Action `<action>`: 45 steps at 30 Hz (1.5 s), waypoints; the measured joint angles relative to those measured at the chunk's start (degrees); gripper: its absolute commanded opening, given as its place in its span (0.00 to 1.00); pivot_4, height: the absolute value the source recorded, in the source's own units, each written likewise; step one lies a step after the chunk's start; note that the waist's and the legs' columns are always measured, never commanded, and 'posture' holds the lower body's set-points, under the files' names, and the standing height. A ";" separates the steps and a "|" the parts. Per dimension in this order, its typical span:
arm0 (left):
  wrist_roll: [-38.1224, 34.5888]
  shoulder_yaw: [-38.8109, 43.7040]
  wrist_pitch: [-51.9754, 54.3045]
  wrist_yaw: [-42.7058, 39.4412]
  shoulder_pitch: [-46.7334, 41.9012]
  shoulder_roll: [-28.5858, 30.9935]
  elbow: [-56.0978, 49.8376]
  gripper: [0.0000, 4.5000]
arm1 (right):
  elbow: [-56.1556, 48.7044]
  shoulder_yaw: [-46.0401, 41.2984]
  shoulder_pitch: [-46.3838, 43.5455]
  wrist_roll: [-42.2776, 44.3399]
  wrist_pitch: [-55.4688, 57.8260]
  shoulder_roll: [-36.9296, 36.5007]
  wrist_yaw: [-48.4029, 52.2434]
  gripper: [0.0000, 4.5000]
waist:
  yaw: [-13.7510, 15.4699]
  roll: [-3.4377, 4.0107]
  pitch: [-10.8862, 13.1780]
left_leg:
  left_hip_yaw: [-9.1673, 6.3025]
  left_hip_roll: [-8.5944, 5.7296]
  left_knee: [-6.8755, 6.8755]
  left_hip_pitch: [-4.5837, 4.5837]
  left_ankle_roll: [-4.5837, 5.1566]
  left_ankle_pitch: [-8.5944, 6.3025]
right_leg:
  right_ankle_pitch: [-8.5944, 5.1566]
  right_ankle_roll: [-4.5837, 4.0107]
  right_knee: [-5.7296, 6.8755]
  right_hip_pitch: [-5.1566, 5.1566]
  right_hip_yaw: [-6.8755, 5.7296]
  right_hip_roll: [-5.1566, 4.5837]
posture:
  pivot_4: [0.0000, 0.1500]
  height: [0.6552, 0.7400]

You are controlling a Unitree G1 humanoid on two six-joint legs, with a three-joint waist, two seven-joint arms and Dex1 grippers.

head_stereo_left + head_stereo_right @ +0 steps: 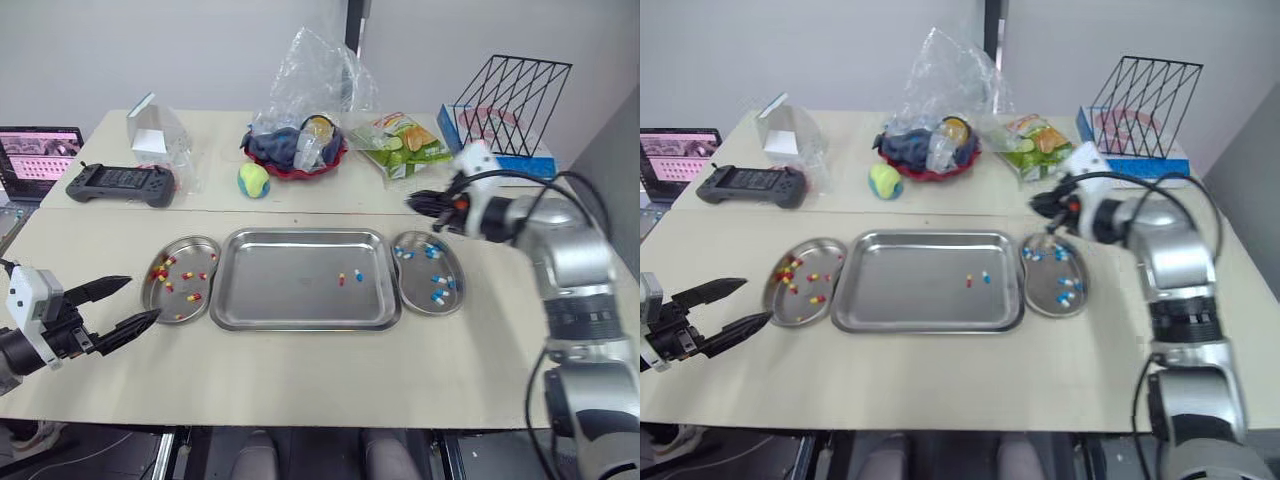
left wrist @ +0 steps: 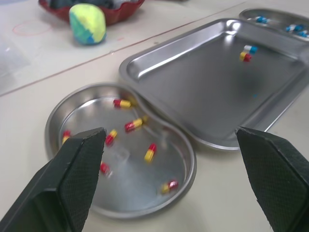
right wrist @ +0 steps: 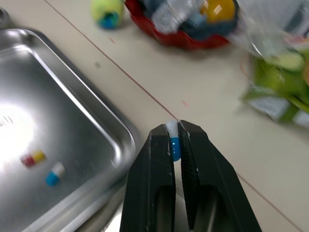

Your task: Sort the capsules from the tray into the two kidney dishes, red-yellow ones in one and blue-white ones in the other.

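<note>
**Right gripper.** Note that the right gripper point(image 3: 174, 128) is pressed together on one blue-white capsule point(image 3: 173, 142). The capsule stands upright between the fingertips, white end outward. The gripper is held above the tabletop. The near corner of the tray point(image 3: 126, 140) lies below it and just to one side. The right kidney dish point(image 1: 412, 272) sits beneath and slightly behind the fingertips, toward the robot. It holds several blue-white capsules point(image 1: 440, 293).

**Left gripper.** Observe that the left gripper point(image 1: 140, 299) is spread wide and grips nothing. It hovers just short of the left kidney dish point(image 2: 128, 181), which lies directly ahead of and between its two fingers. This dish holds a scatter of red-yellow capsules point(image 2: 150, 152).

**Tray contents.** Two capsules remain in the tray, close together: one red-yellow capsule point(image 1: 341, 279) and one loose blue-white capsule point(image 1: 358, 275). Both lie well beyond the left gripper, past the left dish. They sit below and inward of the right gripper.

**Surroundings.** Beyond the right gripper's fingertips you will find a yellow-green ball point(image 3: 107, 9), a red bowl point(image 3: 183, 39) and a green snack bag point(image 3: 277, 92).
</note>
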 measured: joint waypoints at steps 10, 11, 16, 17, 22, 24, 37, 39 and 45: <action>0.16 -2.47 -0.13 -1.05 -4.05 0.01 2.56 1.00 | -0.51 0.26 7.18 1.05 -0.81 0.40 1.71 0.01 | -1.27 0.01 0.00 | 0.03 -0.01 0.02 0.00 0.01 0.00 | 0.00 0.01 0.03 -0.02 0.08 -0.01 | 1.00 0.98; 0.16 -2.49 -0.13 -1.08 -4.11 0.01 2.56 1.00 | -0.50 0.40 7.76 1.05 -0.82 1.03 1.43 0.01 | -1.22 0.01 0.01 | 0.03 -0.02 0.02 0.00 0.00 0.00 | 0.00 0.01 0.03 -0.02 0.08 -0.01 | 1.00 0.98; 0.26 -2.54 -0.13 -1.15 -4.15 0.02 2.62 1.00 | -0.34 1.31 9.02 0.47 -2.22 2.83 -0.90 0.01 | -1.08 0.02 0.01 | 0.03 -0.02 0.02 0.00 0.00 0.00 | 0.00 0.01 0.02 0.00 0.08 -0.01 | 1.00 0.98; 0.28 -2.56 -0.13 -1.18 -4.15 0.03 2.64 1.00 | -0.14 1.40 9.37 0.38 -2.62 3.35 -1.28 0.01 | -1.05 0.02 0.01 | 0.03 -0.02 0.02 0.00 0.00 0.00 | 0.00 0.01 0.02 0.00 0.07 -0.02 | 1.00 0.98; 0.40 -2.58 -0.13 -1.28 -4.15 0.17 3.58 1.00 | 0.65 1.63 8.99 -0.01 -1.73 2.13 -1.22 0.48 | -1.06 0.03 0.02 | 0.04 -0.03 0.03 0.00 0.00 0.00 | 0.00 0.01 0.02 -0.01 0.08 -0.02 | 1.00 0.98; 0.40 -2.52 -0.19 -1.28 -4.18 0.17 4.14 1.00 | 0.64 1.14 7.84 0.55 -1.34 0.98 -0.57 0.63 | -1.10 0.03 0.02 | 0.03 -0.03 0.03 0.00 0.00 0.00 | 0.00 0.01 0.02 -0.01 0.08 -0.01 | 1.00 0.98; 2.31 2.55 -8.79 1.58 -4.59 0.04 17.33 1.00 | 18.62 -15.95 9.67 3.52 -19.24 -4.85 -3.08 0.99 | -0.76 0.03 0.02 | 0.08 -0.03 0.02 0.03 0.00 0.00 | 0.00 0.01 0.00 0.04 0.08 -0.03 | 1.00 0.98; 2.56 3.07 -10.46 2.21 -4.64 0.03 19.53 1.00 | 21.56 -17.47 11.12 3.17 -23.73 -4.90 -4.39 0.99 | -0.99 0.03 0.02 | 0.08 -0.03 0.01 0.06 0.00 0.00 | 0.00 0.01 0.00 0.04 0.10 -0.02 | 1.00 0.98; 3.55 5.26 -14.87 6.42 -4.85 -1.26 26.01 1.00 | 32.18 -20.84 15.24 0.86 -35.51 -5.06 -12.55 0.99 | -1.25 0.03 0.02 | 0.11 -0.03 0.00 0.08 0.00 0.00 | 0.00 0.01 0.01 0.05 0.12 -0.03 | 1.00 0.98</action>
